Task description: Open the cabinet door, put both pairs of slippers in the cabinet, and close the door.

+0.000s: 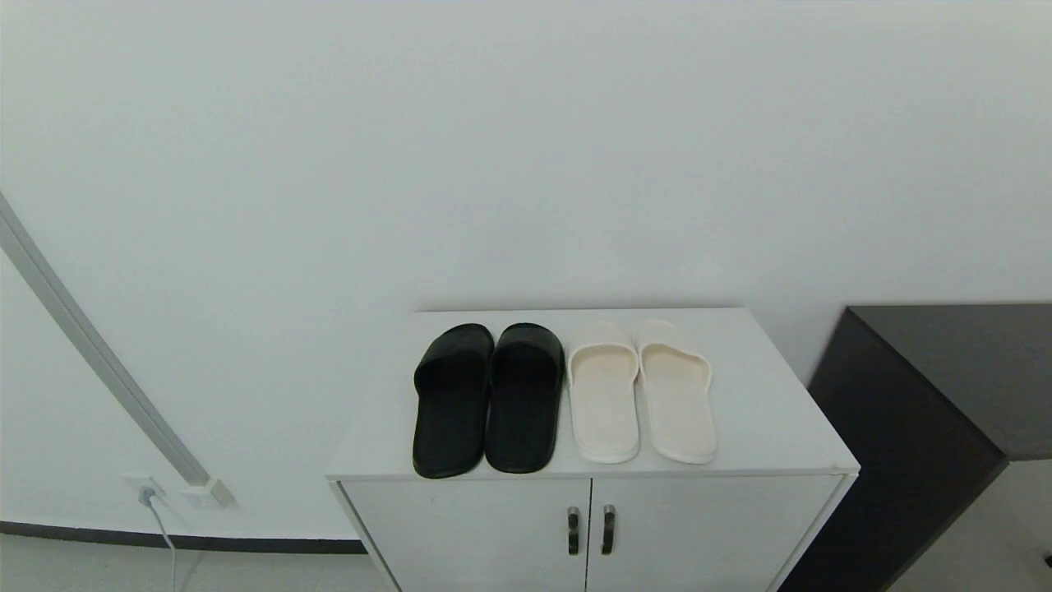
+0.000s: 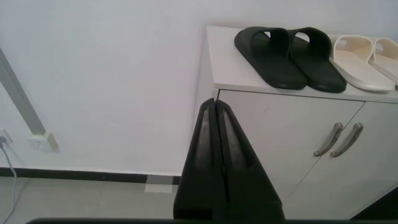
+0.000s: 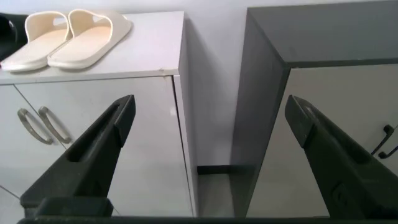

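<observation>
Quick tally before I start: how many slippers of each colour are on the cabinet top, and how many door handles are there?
black slippers: 2
cream slippers: 2
door handles: 2
Total: 6. All 4 slippers lie on top of the cabinet.

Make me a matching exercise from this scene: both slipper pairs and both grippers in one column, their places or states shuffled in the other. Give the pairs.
1. black slippers
2. white slippers
3. left gripper
4. right gripper

A. open
B. on the cabinet top, toward the robot's right
C. shut
D. on the cabinet top, toward the robot's left

Pairs: 1-D, 2-B, 3-C, 4-A.
</observation>
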Robot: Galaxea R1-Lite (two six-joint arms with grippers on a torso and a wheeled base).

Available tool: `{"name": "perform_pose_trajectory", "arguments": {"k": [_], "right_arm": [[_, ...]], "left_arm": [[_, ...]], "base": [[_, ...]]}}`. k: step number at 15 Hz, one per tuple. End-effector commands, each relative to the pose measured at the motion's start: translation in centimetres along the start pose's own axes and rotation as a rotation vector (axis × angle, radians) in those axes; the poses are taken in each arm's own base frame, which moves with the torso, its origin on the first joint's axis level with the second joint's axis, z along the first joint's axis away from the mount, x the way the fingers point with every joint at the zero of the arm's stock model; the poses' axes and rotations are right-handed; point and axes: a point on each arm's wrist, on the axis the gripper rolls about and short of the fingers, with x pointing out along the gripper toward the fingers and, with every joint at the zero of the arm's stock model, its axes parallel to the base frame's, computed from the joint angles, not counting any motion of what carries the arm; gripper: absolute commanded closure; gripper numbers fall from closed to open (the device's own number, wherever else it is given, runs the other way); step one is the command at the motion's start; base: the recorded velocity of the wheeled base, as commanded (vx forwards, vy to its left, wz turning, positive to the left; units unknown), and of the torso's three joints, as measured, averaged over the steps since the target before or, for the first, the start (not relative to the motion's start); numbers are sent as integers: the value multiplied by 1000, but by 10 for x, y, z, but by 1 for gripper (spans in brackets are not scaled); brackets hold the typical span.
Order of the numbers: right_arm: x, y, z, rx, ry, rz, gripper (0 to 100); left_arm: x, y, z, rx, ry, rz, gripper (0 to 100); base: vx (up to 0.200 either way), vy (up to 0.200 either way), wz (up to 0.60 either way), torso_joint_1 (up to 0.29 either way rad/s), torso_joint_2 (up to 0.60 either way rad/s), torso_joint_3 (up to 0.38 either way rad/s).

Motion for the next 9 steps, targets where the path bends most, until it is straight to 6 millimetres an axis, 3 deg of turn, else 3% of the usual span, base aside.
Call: {"name": "perform_pose_trajectory", "arguments": {"k": [1, 6, 8, 9], "right_arm": [[0, 0, 0, -12, 3, 6, 0], [5, 0, 2, 8, 57, 28, 0], [-1, 1, 79, 122, -55, 117, 0], [4, 2, 88, 120, 11, 161, 0]], "left_arm": [[0, 0, 0, -1, 1, 0, 100], [0, 0, 0, -1, 1, 0, 100], [0, 0, 0, -1, 1, 0, 100], [0, 0, 0, -1, 1, 0, 100]], "base": [[0, 0, 0, 0, 0, 0], [0, 0, 0, 0, 0, 0], [0, 0, 0, 0, 0, 0], [0, 0, 0, 0, 0, 0]]}}
